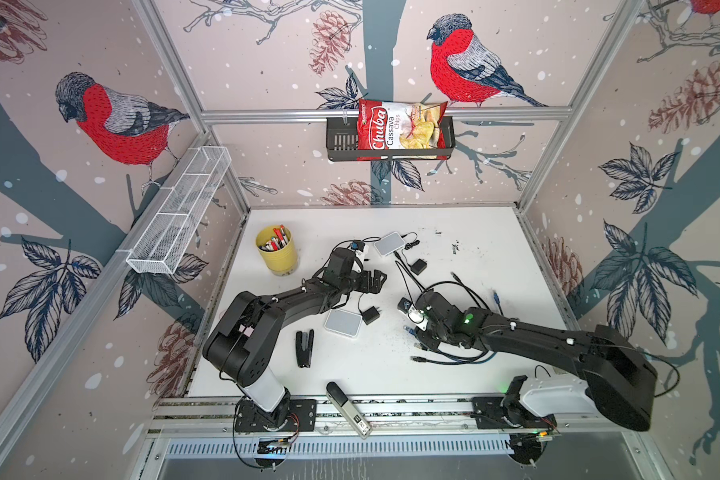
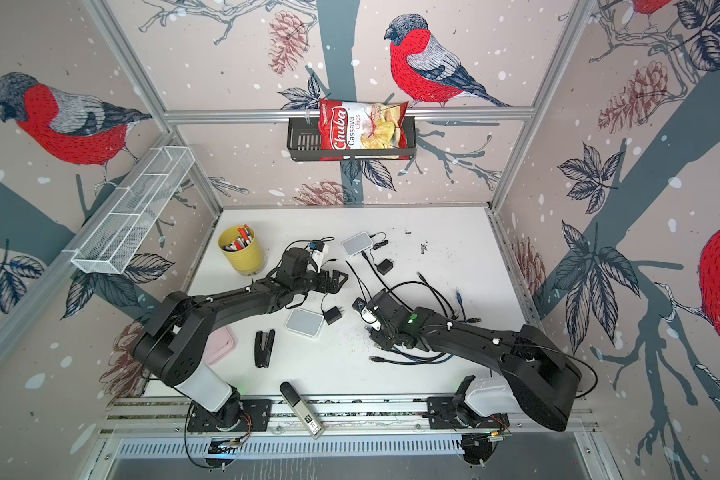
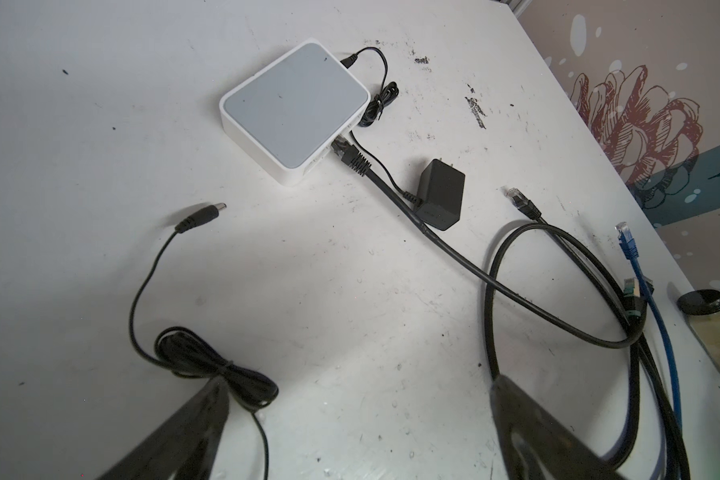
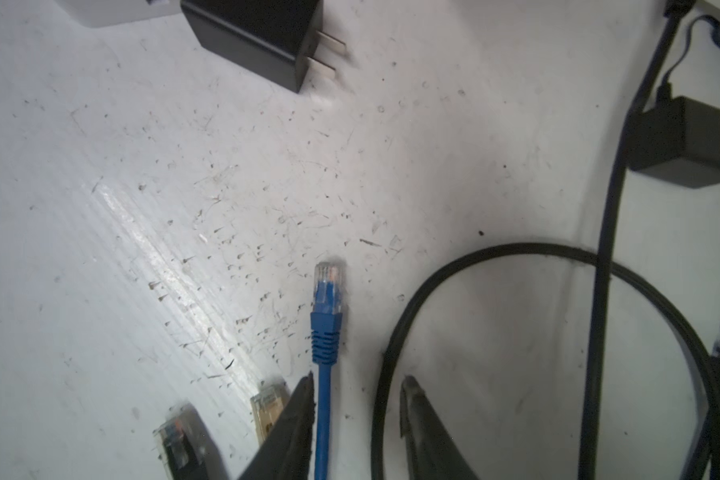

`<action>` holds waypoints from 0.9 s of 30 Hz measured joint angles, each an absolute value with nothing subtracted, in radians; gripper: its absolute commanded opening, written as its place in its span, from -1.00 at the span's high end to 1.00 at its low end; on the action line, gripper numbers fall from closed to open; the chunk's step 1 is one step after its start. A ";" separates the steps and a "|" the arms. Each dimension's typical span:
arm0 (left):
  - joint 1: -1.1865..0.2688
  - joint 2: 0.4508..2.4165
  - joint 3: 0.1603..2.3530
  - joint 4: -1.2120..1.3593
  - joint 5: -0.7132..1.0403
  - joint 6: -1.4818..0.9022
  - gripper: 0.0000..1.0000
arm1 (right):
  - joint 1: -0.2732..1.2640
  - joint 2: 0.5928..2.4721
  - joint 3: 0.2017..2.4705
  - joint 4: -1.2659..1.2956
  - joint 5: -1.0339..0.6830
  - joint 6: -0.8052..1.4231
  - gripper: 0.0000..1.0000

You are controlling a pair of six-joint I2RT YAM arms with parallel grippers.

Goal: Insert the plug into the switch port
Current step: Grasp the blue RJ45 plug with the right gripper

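**Blue plug** (image 4: 328,291). Lay flat on the white worktop (image 1: 454,232), a little right of and below centre frame in both top views. It was right of the lower switch, at the edge of a tangle of black cables (image 1: 454,355). Sat in no port.

**Right end effector** (image 4: 357,384). Low over the worktop, tip at the blue plug. Jaws partly apart, straddling the blue cable (image 4: 323,419) behind the plug. One finger (image 4: 296,415) was just beside the cable, with a clear gap to the other. Not clamped.

**Left end effector** (image 3: 360,382). Centre frame in both top views, above the worktop. Jaws wide, holding nothing.

**Upper switch** (image 1: 390,244). White box with grey top, upper centre of the worktop. A black plug (image 3: 348,153) was seated at its port side. A black adapter (image 1: 418,266) lay just below and right of it.

**Lower switch** (image 1: 342,323). Same kind, below the left end effector. A second adapter (image 1: 370,316) lay just beside its right edge.

**Sundries.**
- Yellow cup (image 1: 277,253) of pens, upper left of the worktop.
- Black stapler (image 1: 304,348), lower left of the worktop.
- Bag of chips (image 1: 400,129) in a black basket (image 1: 337,141) on the back wall.
- White wire basket (image 1: 179,212) on the left wall.
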State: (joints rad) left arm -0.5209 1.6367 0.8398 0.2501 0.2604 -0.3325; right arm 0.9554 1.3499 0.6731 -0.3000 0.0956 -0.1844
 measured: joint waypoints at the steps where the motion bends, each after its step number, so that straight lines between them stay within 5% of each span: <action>1: -0.520 1.637 0.840 0.250 0.260 -0.332 -0.94 | 0.956 1.360 0.673 -0.297 0.094 -0.186 0.27; 27: -0.506 1.643 0.840 0.257 0.265 -0.314 -0.94 | 0.981 1.482 0.655 -0.197 0.086 -0.206 0.49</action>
